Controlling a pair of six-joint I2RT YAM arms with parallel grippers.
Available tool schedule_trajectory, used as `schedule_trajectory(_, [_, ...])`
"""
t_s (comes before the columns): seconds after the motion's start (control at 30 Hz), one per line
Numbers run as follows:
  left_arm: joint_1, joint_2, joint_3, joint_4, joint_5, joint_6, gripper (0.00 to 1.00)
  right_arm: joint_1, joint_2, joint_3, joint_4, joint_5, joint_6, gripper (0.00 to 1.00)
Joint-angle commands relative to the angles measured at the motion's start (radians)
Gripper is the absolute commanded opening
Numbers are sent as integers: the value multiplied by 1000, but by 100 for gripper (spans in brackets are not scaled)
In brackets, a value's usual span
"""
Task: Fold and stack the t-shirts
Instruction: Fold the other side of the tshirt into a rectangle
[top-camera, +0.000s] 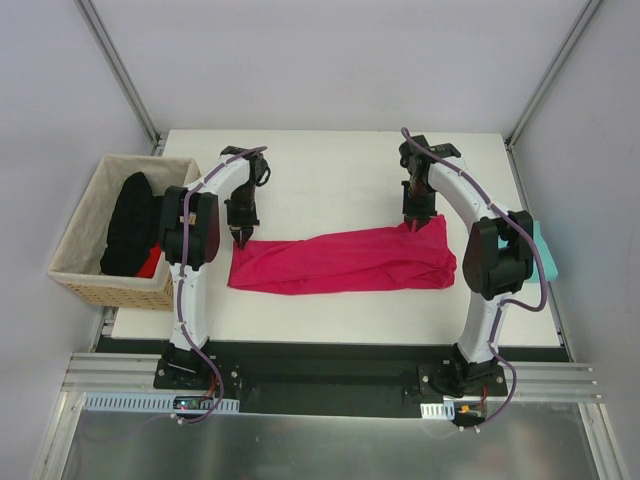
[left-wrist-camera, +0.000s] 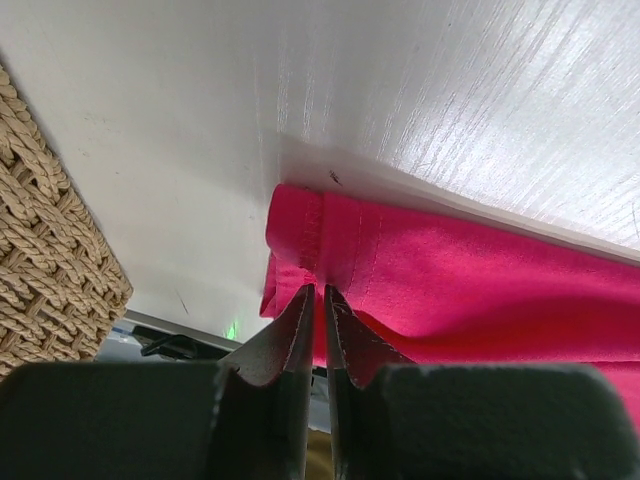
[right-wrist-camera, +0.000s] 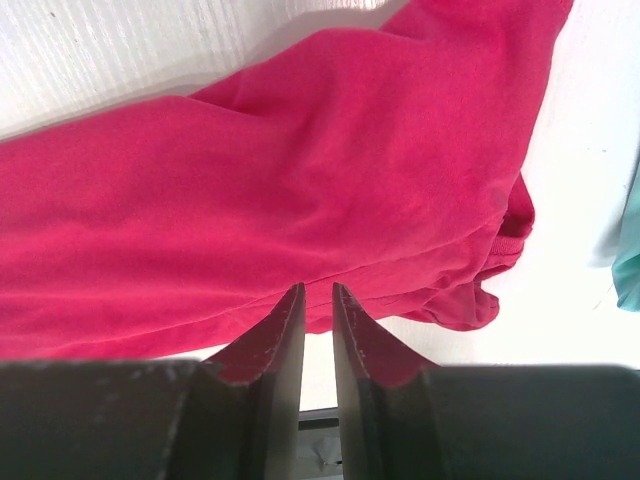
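The crimson-pink t-shirt lies folded into a long band across the middle of the white table. My left gripper is shut on the band's far left corner. In the left wrist view its tips pinch the hemmed edge of the shirt. At the far right corner, where the cloth rises to a small peak, my right gripper hovers over the shirt. Its jaws stand narrowly apart above the shirt. A teal t-shirt lies at the table's right edge behind the right arm, its edge also showing in the right wrist view.
A woven wicker basket stands off the table's left side, holding black cloth with a bit of red beneath. Its weave shows close to the left gripper. The table's near edge runs well below the shirt.
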Motion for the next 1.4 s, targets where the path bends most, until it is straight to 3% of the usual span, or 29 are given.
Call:
schedule_trajectory(0.0, [-10, -41, 10, -42, -1, -6, 8, 5, -5, 33, -25, -15, -1, 20])
schedule_trajectory(0.73, [-10, -11, 47, -36, 48, 17, 13, 0, 20, 44, -25, -24, -3, 20])
schedule_trajectory(0.87, [-10, -8, 36, -30, 47, 14, 25, -3, 21, 41, -28, -27, -3, 19])
schedule_trajectory(1.37, [-10, 9, 30, -19, 44, 19, 21, -9, 47, 67, -49, -38, -1, 19])
